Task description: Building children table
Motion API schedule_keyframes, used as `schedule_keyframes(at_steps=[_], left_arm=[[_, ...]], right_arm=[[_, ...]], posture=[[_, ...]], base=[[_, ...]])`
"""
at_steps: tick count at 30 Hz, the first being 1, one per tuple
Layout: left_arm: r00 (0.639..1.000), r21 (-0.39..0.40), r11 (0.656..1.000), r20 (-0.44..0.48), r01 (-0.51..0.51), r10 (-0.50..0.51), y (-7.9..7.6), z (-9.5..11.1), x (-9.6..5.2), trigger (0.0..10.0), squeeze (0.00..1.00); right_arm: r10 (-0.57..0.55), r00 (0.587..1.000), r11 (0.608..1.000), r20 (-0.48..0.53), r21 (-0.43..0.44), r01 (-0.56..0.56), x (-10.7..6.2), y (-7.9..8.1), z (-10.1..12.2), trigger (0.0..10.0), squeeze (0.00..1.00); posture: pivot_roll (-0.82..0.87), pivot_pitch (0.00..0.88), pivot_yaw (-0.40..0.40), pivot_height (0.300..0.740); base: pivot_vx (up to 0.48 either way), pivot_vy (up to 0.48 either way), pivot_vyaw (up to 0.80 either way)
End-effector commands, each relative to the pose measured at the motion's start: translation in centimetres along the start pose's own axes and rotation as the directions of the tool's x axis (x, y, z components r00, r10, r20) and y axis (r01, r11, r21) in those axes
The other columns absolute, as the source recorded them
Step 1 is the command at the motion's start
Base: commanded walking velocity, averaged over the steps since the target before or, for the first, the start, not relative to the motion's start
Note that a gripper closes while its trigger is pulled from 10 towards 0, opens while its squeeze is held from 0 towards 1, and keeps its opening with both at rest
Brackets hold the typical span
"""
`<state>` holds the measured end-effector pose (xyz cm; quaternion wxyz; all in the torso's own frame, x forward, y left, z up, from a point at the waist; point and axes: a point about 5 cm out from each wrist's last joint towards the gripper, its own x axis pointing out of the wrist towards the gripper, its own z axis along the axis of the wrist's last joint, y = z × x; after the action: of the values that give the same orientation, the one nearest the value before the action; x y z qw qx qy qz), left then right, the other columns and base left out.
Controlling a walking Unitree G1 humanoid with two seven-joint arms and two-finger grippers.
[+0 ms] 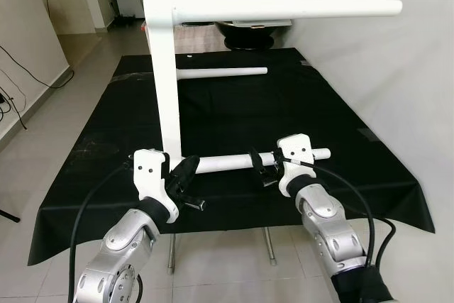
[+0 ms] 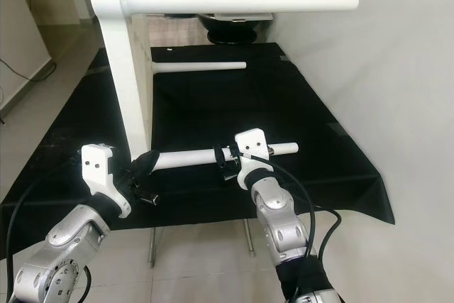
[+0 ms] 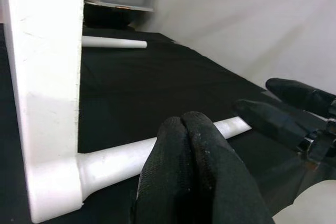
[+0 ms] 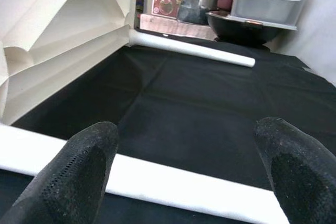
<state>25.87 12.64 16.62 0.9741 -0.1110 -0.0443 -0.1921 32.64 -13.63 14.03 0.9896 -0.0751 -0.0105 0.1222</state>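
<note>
— Where was the children's table [image 1: 164,69] when you looked in?

— Tipped on its side on the worktop [image 1: 340,140], which had a black cloth over it. The white top stood on edge, and the legs stuck out sideways toward the robot's right. The upper near leg [image 1: 291,8] hung in the air; the lower near leg [image 1: 234,162] lay just above the cloth, right in front of the robot. A far lower leg [image 1: 220,72] rested further back.

— And the arms?

— Both were at that lower near leg. The left tool [image 1: 186,175] was close to the corner where the leg meets the top, its two black fingers [image 3: 194,166] pressed together, clenched with nothing between them. It seemed to be leaning against the leg near its root, though I couldn't swear it touched.

— The right one?

— The right tool [image 4: 191,174] was further along, toward the free end. Its fingers [image 4: 86,161] were spread wide, released, both on the robot's side of the leg, which passed across the gap between them. It hadn't closed on it.

— Why set up like that?

— My guess: with the table on its side the legs are reachable and can be turned. One arm steadies things near the joint while the other is open beside the leg, ready to grip and twist it tight.

— Anything else about?

— A dark bowl [image 4: 239,27] and lidded plastic boxes [image 4: 268,1] beyond the far edge, out of the way.
</note>
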Motion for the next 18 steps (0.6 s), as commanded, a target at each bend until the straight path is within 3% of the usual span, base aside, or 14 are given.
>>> schedule_keyframes(at_steps=[1,2,3,4,5,12,16,18], left_arm=[[0.999,0.028,0.999,0.008,-0.036,0.035,0.2,0.1,-0.1,0.0,0.00],[0.999,0.028,0.999,0.008,-0.036,0.035,0.2,0.1,-0.1,0.0,0.00],[0.998,0.046,0.997,0.008,-0.063,0.063,0.4,0.2,-0.2,6.5,0.00],[0.998,0.046,0.997,0.008,-0.063,0.063,0.4,0.2,-0.2,6.5,0.00],[0.997,0.057,0.995,0.009,-0.080,0.079,0.5,0.2,-0.2,10.0,0.00],[0.986,0.044,0.986,0.047,-0.161,0.159,1.3,0.6,-1.1,10.0,0.00],[0.980,0.057,0.978,0.034,-0.199,0.198,1.8,0.4,-1.3,10.0,0.00],[0.977,0.059,0.975,0.020,-0.215,0.214,2.0,0.2,-1.3,10.0,0.00]], right_arm=[[0.003,1.000,1.000,-0.007,0.002,-0.003,0.3,0.2,0.1,10.0,0.00],[0.003,1.000,1.000,-0.007,0.002,-0.003,0.3,0.2,0.1,10.0,0.00],[0.005,1.000,1.000,-0.004,0.002,-0.005,0.4,0.2,0.1,10.0,0.00],[0.005,1.000,1.000,-0.004,0.002,-0.005,0.4,0.2,0.1,10.0,0.00],[0.006,1.000,1.000,-0.001,0.003,-0.006,0.4,0.2,0.1,10.0,0.00],[0.031,0.999,1.000,0.017,-0.001,-0.031,0.4,0.5,0.4,10.0,0.00],[0.045,0.999,0.999,0.028,-0.011,-0.045,0.5,0.7,0.6,10.0,0.00],[0.045,0.999,0.999,0.029,-0.011,-0.045,0.5,0.7,0.7,10.0,0.00]], posture=[[0.02,0.019,-0.013,0.740],[0.02,0.019,-0.013,0.740],[0.02,0.020,-0.012,0.740],[0.02,0.020,-0.012,0.740],[0.02,0.020,-0.013,0.740],[0.03,0.020,-0.017,0.740],[0.04,0.016,-0.013,0.740],[0.04,0.017,-0.012,0.740]], base=[[0.000,0.000,0.00],[0.000,0.000,0.00],[0.000,0.000,0.00],[0.000,0.000,0.00],[0.000,0.000,0.00],[0.000,0.000,0.00],[0.000,-0.471,0.00],[0.000,0.000,0.00]])
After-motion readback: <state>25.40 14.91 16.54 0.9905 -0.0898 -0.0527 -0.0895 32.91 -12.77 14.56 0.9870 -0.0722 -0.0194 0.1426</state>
